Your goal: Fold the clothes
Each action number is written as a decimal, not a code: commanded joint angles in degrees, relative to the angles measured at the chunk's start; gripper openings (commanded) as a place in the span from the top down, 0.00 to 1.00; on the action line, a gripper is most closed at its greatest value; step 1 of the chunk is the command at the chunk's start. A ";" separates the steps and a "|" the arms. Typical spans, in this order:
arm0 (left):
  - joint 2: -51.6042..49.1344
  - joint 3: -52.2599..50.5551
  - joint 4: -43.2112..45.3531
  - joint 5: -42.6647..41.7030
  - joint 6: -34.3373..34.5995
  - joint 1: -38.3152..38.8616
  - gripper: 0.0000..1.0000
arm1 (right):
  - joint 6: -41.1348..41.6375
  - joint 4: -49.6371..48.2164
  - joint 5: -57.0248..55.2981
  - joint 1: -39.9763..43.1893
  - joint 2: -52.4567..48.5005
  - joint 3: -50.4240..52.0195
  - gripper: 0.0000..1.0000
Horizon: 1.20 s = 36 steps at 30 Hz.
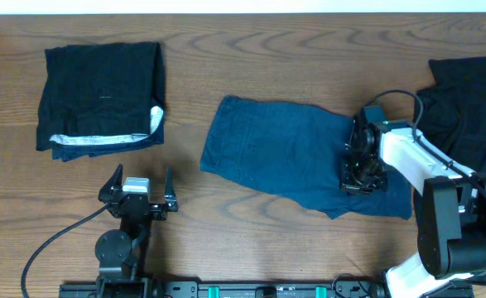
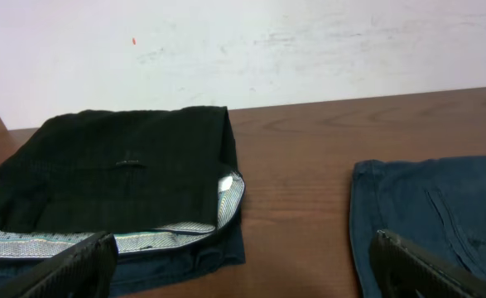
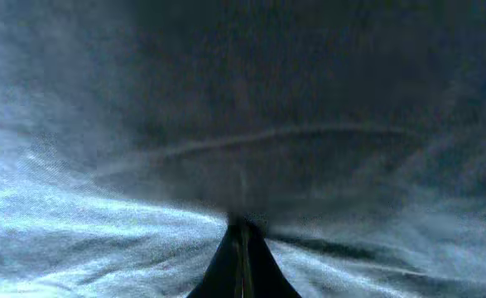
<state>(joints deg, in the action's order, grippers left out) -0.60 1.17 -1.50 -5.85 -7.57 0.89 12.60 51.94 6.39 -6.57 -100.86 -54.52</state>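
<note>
Overhead, my right end effector [image 1: 360, 170] is pressed together, pinching the right end of the navy shorts [image 1: 276, 153], which lie mid-surface [image 1: 309, 240]. My left end effector [image 1: 141, 178] is spread and empty. I judge the first fold is starting; next I must carry that edge leftward.

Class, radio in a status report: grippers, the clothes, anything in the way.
Left gripper open, holding nothing. Right gripper shut on navy shorts. Folded black garment lies apart; nothing blocking seen.
</note>
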 commanded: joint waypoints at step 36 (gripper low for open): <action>0.33 -0.94 -1.92 -1.20 -0.52 0.22 0.02 | 6.40 -24.17 3.06 -10.34 -0.50 1.70 0.99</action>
<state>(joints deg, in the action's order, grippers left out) -0.60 1.17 -1.50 -5.85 -7.57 0.89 19.75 28.60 10.85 -16.43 -100.73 -53.39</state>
